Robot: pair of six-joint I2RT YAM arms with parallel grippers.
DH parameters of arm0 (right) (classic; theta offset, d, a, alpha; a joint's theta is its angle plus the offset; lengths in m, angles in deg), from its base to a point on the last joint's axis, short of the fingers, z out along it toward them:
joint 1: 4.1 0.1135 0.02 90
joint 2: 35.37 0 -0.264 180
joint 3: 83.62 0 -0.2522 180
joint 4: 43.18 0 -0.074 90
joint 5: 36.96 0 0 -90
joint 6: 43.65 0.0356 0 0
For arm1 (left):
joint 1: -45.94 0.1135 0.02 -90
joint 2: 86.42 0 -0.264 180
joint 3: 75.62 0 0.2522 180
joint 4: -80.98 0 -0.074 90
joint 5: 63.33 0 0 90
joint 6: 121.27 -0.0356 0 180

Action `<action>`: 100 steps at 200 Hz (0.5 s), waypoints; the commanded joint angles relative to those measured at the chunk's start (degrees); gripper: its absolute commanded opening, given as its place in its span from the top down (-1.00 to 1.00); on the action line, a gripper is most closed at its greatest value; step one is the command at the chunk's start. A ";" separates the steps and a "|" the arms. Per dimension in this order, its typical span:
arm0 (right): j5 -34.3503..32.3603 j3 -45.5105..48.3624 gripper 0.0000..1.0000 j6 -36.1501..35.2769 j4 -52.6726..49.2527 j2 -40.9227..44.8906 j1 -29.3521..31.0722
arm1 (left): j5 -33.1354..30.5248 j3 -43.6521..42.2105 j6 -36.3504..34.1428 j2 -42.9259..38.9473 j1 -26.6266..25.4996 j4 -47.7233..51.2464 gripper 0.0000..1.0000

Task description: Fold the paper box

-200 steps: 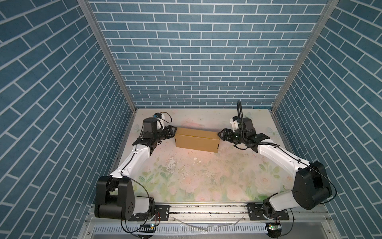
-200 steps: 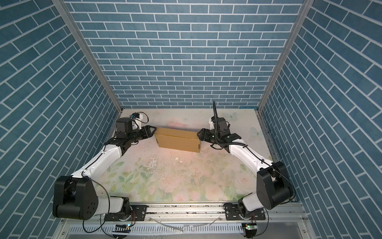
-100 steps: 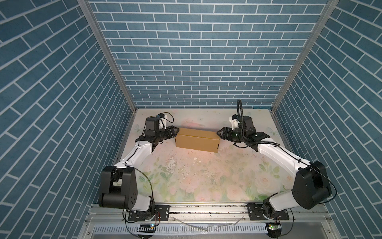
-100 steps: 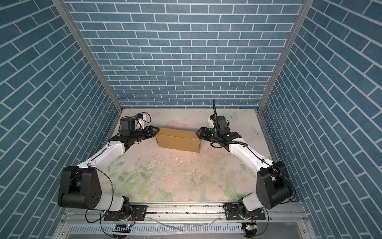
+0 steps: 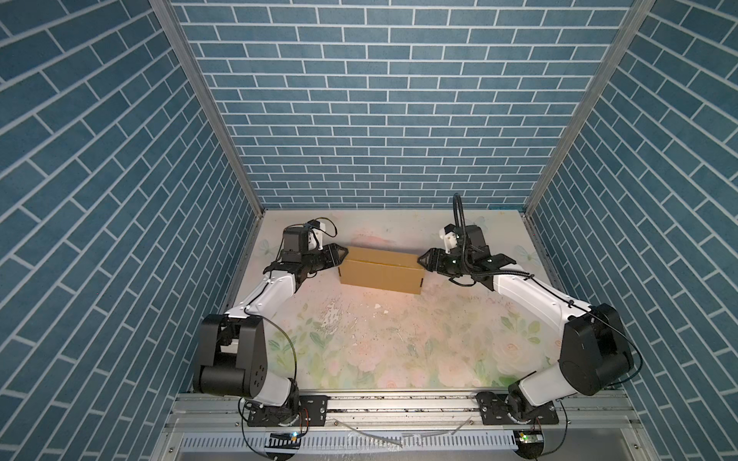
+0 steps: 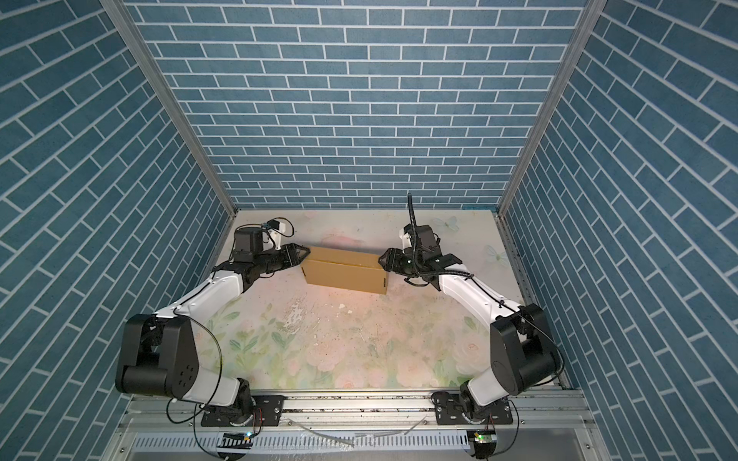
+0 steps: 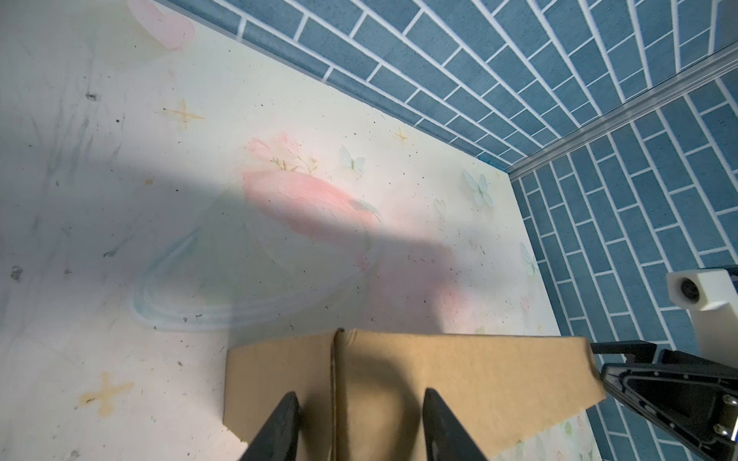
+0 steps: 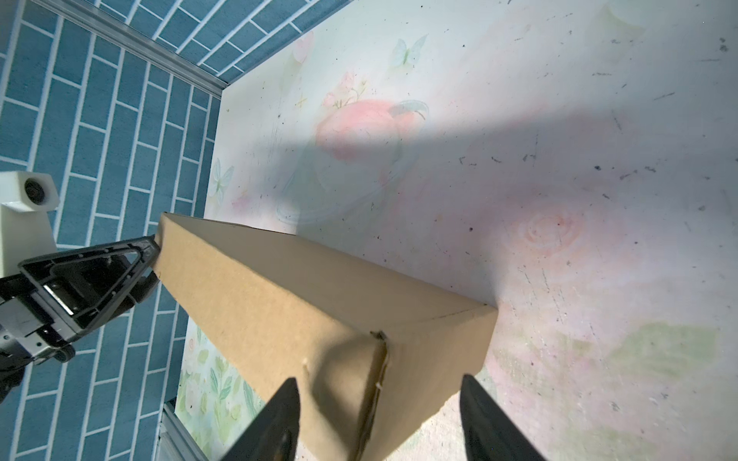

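Narrowed left gripper (image 5: 344, 254) and right gripper (image 5: 420, 261), half-spread, against paper box (image 5: 381, 272) ends, seemingly squaring finished folds

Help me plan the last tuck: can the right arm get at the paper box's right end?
Probably yes: the right gripper sits at the paper box end, jaws apart, nothing blocking the way.
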 commanded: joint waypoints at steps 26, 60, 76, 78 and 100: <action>1.07 -1.97 -0.12 -1.00 -1.88 -0.81 0.55 | 0.40 -4.75 0.65 -3.70 0.19 -0.59 0.01; 1.34 -0.55 -0.05 -2.11 -3.18 -0.05 1.27 | -0.03 -8.58 1.05 -7.04 0.16 -0.30 0.02; 1.78 0.65 -0.02 -2.47 -3.12 0.38 1.57 | -0.12 -10.28 1.40 -8.70 0.18 -0.26 0.02; 1.83 0.83 -0.02 -2.49 -3.09 0.46 1.59 | -0.14 -10.55 1.49 -8.81 0.18 -0.27 0.02; 2.24 2.53 -0.01 -2.94 -3.05 1.30 1.96 | -0.03 -12.69 2.03 -11.10 0.09 0.12 0.02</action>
